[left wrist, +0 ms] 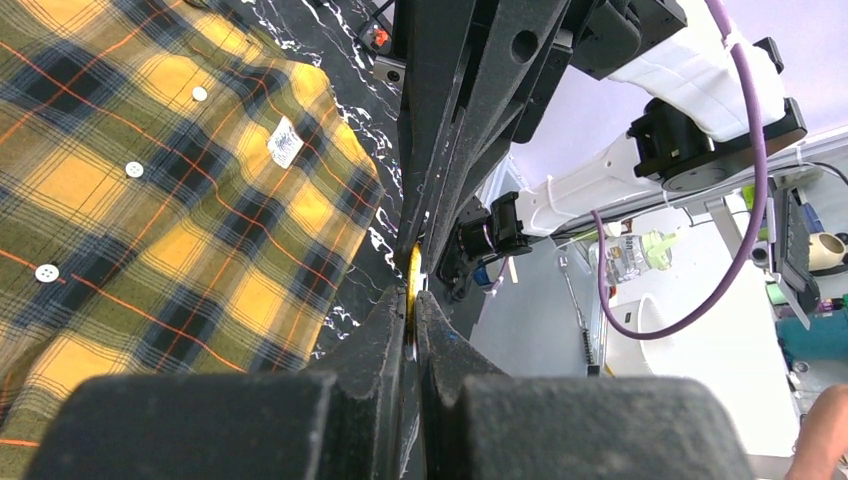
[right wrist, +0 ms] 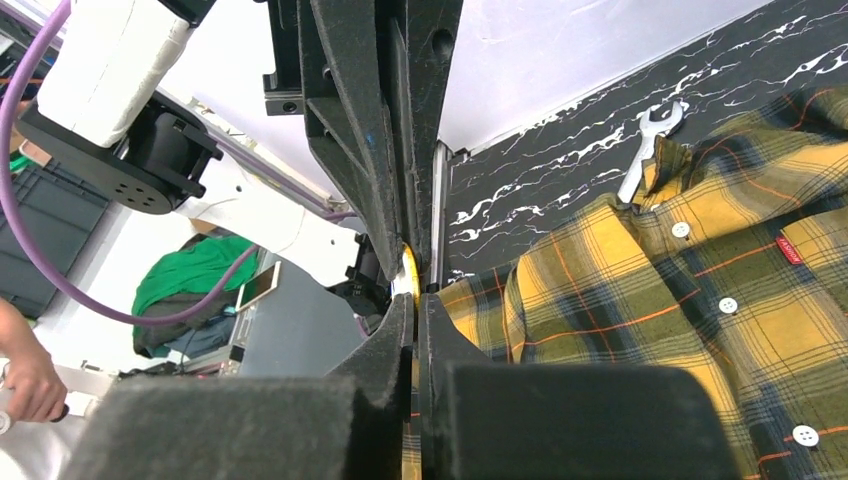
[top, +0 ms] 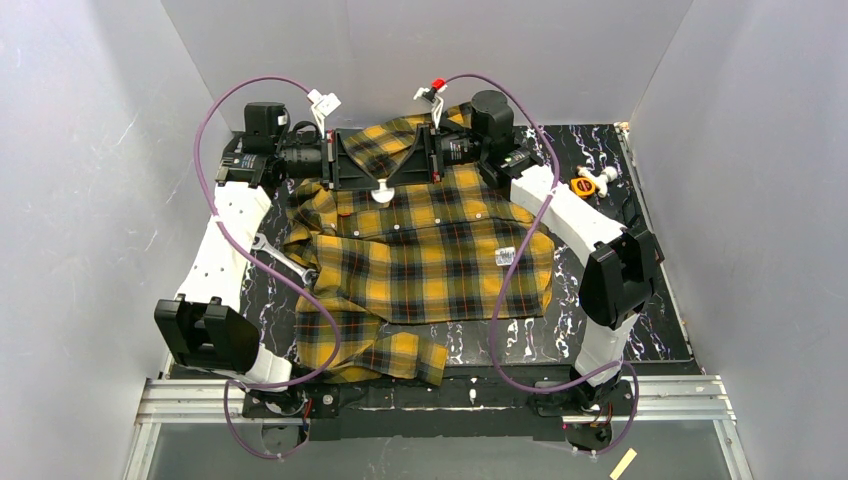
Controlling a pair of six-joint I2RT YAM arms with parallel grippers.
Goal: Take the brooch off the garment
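Note:
The garment (top: 420,260), a yellow-and-black plaid shirt, lies spread on the black marbled table, with a sleeve lying at the far side. My left gripper (top: 372,182) and right gripper (top: 392,182) meet tip to tip there. The brooch (top: 381,193), a tiny cream-white ornament, sits just on the near side of those tips. In the left wrist view my left gripper (left wrist: 412,300) is shut on the brooch (left wrist: 150,200). In the right wrist view my right gripper (right wrist: 412,295) is shut on the same brooch.
A silver wrench (top: 283,257) lies at the shirt's left edge and also shows as the wrench (right wrist: 650,140) in the right wrist view. A small orange-and-white object (top: 590,184) sits at the far right. The shirt's white label (top: 505,255) is on its right side. Grey walls enclose the table.

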